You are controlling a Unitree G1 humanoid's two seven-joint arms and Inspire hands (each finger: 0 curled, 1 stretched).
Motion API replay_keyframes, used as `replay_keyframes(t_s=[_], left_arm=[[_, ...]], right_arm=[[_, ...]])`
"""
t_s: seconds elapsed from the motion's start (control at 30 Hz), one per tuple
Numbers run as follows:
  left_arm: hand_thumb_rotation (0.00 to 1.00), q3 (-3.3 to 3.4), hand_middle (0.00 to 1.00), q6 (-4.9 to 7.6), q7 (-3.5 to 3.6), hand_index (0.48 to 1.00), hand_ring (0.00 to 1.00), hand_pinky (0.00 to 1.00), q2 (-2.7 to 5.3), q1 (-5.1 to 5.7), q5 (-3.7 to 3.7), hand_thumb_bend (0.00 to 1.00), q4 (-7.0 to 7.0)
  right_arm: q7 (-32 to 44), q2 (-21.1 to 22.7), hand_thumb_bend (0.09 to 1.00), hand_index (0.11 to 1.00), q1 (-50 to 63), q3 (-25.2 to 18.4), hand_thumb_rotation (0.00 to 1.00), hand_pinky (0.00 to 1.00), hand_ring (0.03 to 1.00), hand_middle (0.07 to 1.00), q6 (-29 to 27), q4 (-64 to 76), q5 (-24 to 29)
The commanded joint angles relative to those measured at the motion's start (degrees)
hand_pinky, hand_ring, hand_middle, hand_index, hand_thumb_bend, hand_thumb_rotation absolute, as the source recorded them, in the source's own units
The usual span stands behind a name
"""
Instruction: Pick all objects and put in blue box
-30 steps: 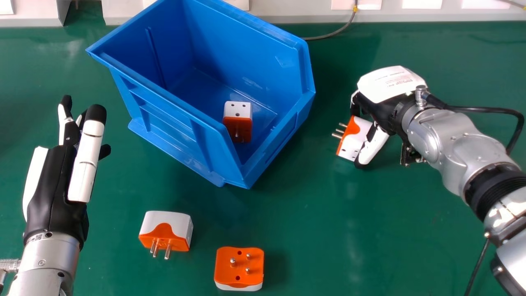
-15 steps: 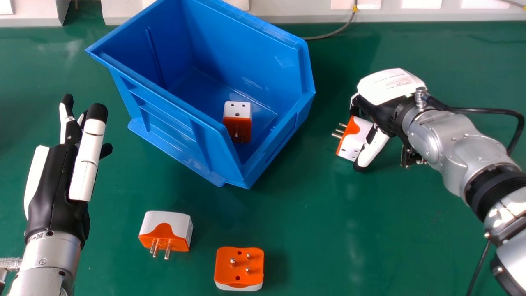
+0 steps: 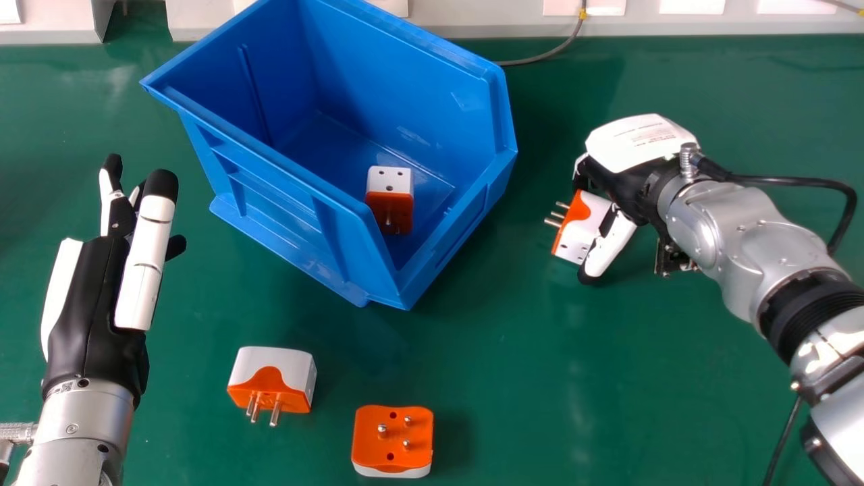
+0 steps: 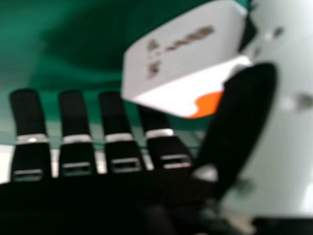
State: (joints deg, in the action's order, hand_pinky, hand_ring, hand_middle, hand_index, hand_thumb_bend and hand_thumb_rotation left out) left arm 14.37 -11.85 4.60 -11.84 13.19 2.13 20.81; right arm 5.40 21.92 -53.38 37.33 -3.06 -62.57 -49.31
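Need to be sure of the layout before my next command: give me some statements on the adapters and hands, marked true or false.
1. One adapter sits inside the blue box. True.
2. The left robot hand grips an adapter. False: it is open and empty.
3. The right robot hand is at an adapter outside the box. True.
4. That adapter's pins point away from the box. False: they point towards it.
5. Two more adapters lie on the table. True.

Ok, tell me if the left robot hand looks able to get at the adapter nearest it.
Likely yes: the left robot hand has its fingers extended, and nothing visible stands between it and that adapter.
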Motion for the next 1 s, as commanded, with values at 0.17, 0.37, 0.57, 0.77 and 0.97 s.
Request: replay_keyframes(t_s=[0.17, 0.37, 0.57, 0.77, 0.97], left_arm=[[1.0, -0.44, 0.97, 0.12, -0.84, 0.994, 0.97, 0.88, 0.32, -0.09, -0.66, 0.65, 1.7], [1.0, -0.72, 0.97, -0.49, -1.23, 0.994, 0.97, 0.88, 0.43, 0.12, -0.72, 0.65, 2.45], [1.0, -0.73, 0.97, -0.75, -1.35, 0.994, 0.97, 0.88, 0.53, 0.22, -0.67, 0.65, 2.77], [1.0, -0.73, 0.97, -0.69, -1.4, 0.993, 0.97, 0.88, 0.44, 0.4, -0.74, 0.65, 2.88], [1.0, -0.65, 0.97, -0.76, -1.37, 0.992, 0.96, 0.88, 0.31, 0.31, -0.74, 0.65, 2.92]], right_arm=[[0.3, -0.9, 0.88, 0.726, -2.8, -1.0, 0.38, 0.58, 0.723, 0.775, 0.5, -0.4, 1.0], [0.8, -2.3, 0.874, 0.707, -3.1, -1.7, 0.38, 0.51, 0.65, 0.72, 2.5, -1.3, 1.8], [0.8, -2.7, 0.866, 0.697, -3.3, -1.2, 0.37, 0.54, 0.68, 0.738, 3.5, -1.5, 1.7], [-0.1, -2.4, 0.83, 0.683, -3.4, -1.3, 0.36, 0.55, 0.689, 0.745, 2.8, -2.4, 1.7], [-0.4, -2.0, 0.702, 0.588, -3.7, 0.2, 0.24, 0.47, 0.595, 0.666, 1.9, -2.8, 0.2]])
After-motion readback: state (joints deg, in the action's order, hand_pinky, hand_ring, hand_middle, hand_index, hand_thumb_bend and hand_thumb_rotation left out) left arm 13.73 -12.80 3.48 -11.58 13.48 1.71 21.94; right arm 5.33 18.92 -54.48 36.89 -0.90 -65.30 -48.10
